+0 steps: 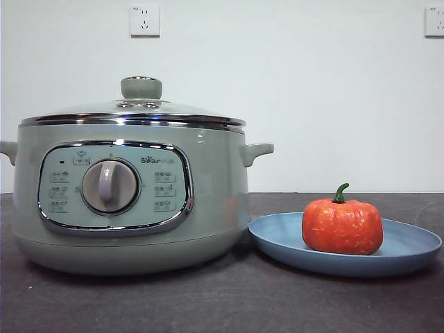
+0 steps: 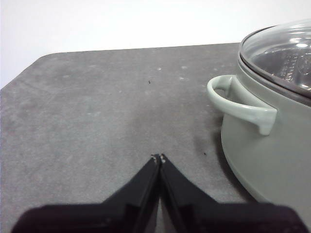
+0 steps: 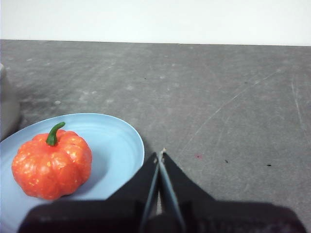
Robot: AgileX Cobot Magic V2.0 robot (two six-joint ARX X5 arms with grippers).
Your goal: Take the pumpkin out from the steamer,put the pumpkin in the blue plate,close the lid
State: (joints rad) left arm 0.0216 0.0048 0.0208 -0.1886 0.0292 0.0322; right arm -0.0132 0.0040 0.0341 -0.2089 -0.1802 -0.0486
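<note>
The orange-red pumpkin (image 1: pixel 342 227) with a green stem sits upright in the blue plate (image 1: pixel 409 248), right of the steamer (image 1: pixel 132 201). The glass lid (image 1: pixel 141 104) with its green knob rests shut on the steamer. My left gripper (image 2: pixel 158 157) is shut and empty, above the table beside the steamer's side handle (image 2: pixel 240 104). My right gripper (image 3: pixel 160 155) is shut and empty, just off the plate's rim (image 3: pixel 131 141), with the pumpkin (image 3: pixel 52 165) close by. Neither gripper shows in the front view.
The dark grey table (image 1: pixel 222 305) carries the steamer and plate. A white wall with two sockets (image 1: pixel 144 21) stands behind. Open table top (image 3: pixel 233 111) lies beyond the plate, and more (image 2: pixel 97 111) beside the steamer.
</note>
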